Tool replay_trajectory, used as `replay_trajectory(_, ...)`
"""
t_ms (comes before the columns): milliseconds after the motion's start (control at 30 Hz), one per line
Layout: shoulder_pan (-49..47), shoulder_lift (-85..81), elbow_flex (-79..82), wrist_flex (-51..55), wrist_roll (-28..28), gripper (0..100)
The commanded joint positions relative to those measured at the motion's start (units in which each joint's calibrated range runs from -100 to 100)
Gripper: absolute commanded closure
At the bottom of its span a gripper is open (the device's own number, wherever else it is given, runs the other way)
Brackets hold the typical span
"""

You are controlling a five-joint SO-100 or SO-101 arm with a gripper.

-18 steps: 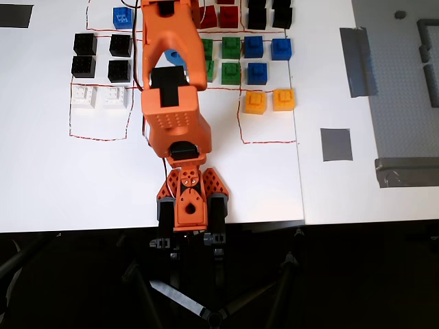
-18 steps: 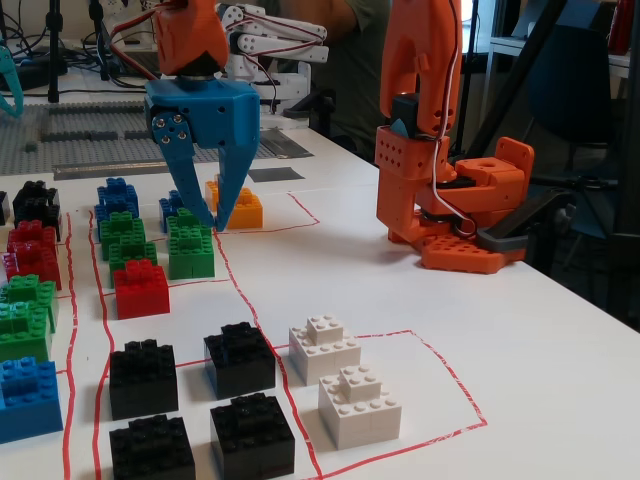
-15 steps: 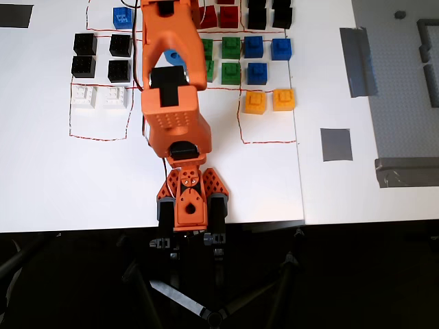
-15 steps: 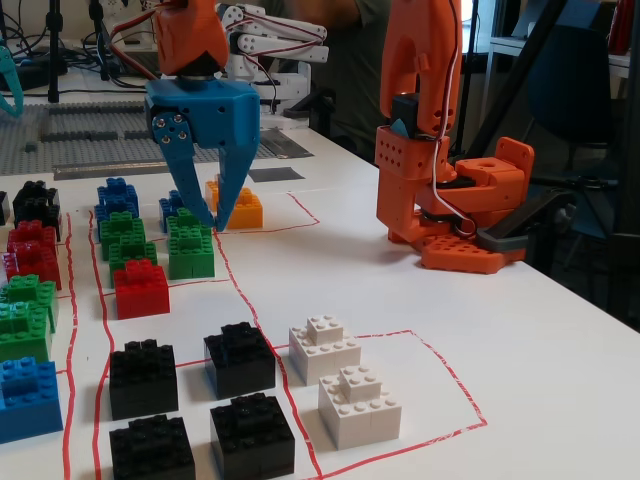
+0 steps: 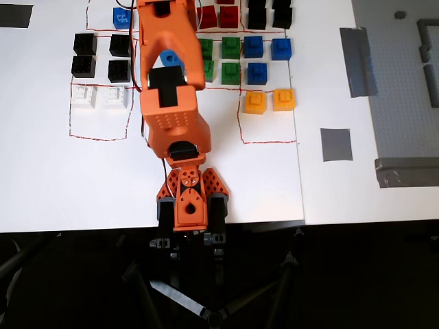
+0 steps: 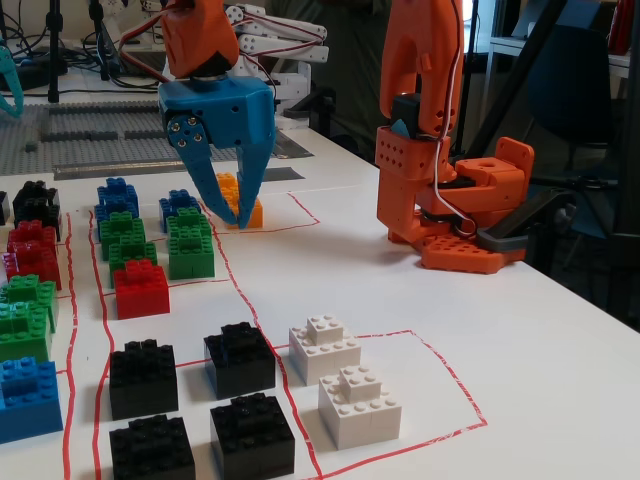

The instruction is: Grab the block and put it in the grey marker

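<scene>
Your gripper (image 6: pixel 238 205) is hanging parted and empty above the coloured bricks (image 6: pixel 190 245), well apart from the 4 black blocks (image 6: pixel 240 358) lying untouched nearby. You are risking snagging a neighbour brick; the grey marker (image 5: pixel 336 144) is sitting clear.

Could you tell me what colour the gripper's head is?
Blue: the gripper has a blue head, unlike the orange arm; the fixed view shows it best.

Smooth white tabletop (image 6: pixel 560 350) w/ thin red drawn outlines (image 6: pixel 440 365). Black tripod legs (image 5: pixel 206 301) on dark floor below. Blue chair (image 6: pixel 570 80) behind, cluttered bkgd.
</scene>
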Motion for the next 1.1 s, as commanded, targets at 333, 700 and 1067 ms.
replay_trajectory(333,-12.05,-10.38,-9.16,1.15,-3.81,100)
replay_trajectory(700,-21.62,-8.74,-14.97,0.9,-6.2,100)
replay_trajectory(1067,-29.19,-6.76,-18.33,-3.75,-9.08,100)
